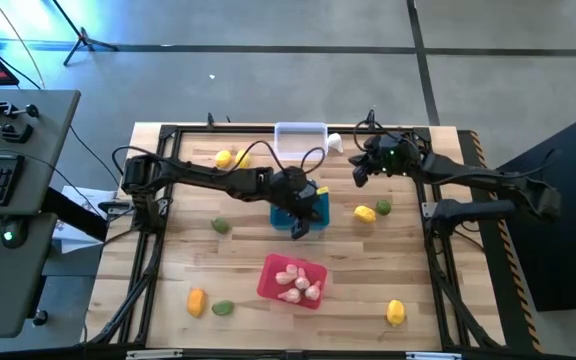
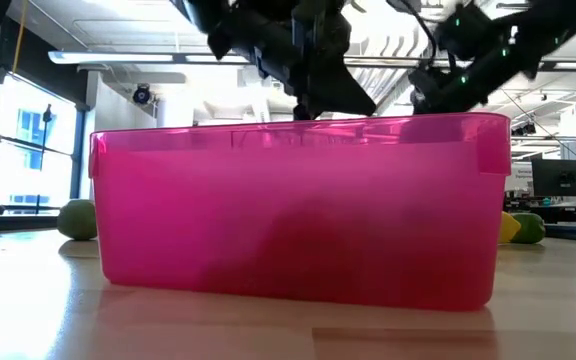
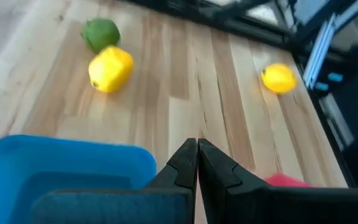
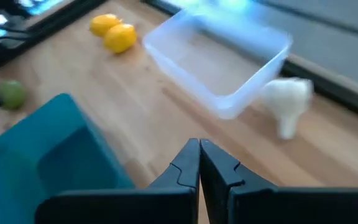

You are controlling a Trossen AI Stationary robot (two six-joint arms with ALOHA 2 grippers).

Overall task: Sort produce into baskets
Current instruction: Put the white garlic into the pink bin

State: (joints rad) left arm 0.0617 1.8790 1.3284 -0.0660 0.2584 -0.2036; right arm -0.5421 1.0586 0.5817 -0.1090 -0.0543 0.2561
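We see left gripper [image 1: 299, 231] pinched together, empty, above teal basket [image 1: 313, 206]; right gripper [image 1: 359, 176] likewise; clear basket [image 1: 300, 136] long axis left-right.

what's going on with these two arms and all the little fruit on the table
Two robot arms are sorting toy produce into baskets. The red basket already holds several pinkish garlic bulbs; the clear basket looks empty. The left gripper is shut and empty over the blue basket; the right gripper, also shut and empty, hangs near the clear one. Yellow and green pieces lie scattered on the table.
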